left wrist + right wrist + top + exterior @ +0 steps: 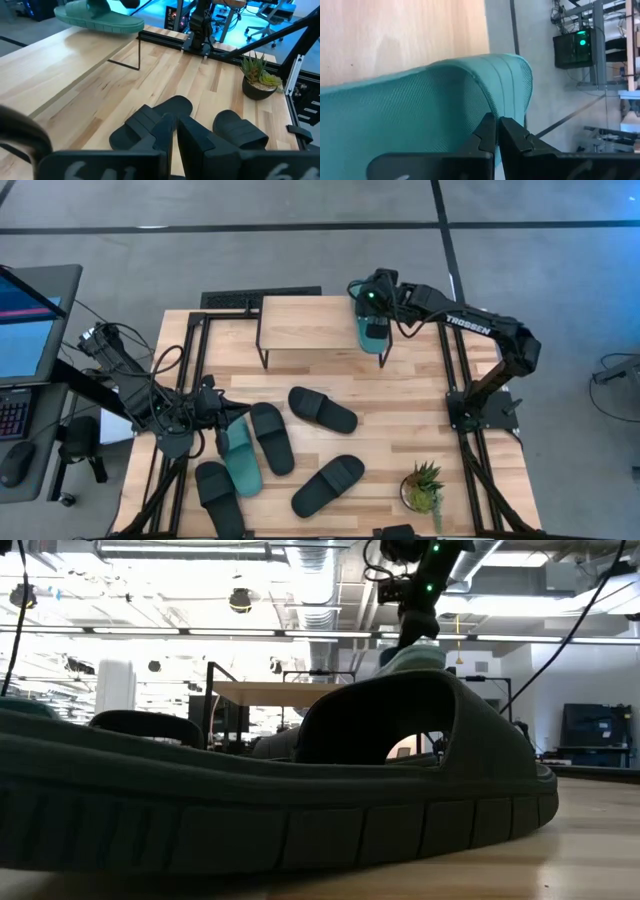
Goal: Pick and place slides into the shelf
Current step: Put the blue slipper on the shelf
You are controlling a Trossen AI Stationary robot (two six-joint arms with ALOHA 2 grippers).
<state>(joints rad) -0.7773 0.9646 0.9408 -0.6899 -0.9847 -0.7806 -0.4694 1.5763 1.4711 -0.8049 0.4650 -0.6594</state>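
One teal slide [372,325] is held just above the right end of the light wood shelf [305,325]; it also shows in the low view [410,658] and the left wrist view [100,17]. My right gripper [375,295] is over its far part, fingers shut [496,127]. The second teal slide [240,458] lies flat on the table among several black slides [322,409] [272,437] [328,485]. My left gripper [222,438] is shut [174,131] well above the table beside that teal slide, touching nothing. My right gripper comes from above with its fingers shut on the teal slide's strap [487,100] near the strap's edge. The strap's edge is pinched between the fingers. The slide hangs with its sole just above the shelf's top board.
A potted plant [425,485] stands near the table's near right corner. A black slide [300,790] fills the low view's foreground. Black frame rails [455,370] run along both sides of the table. A monitor and keyboard [25,330] sit off the left edge.
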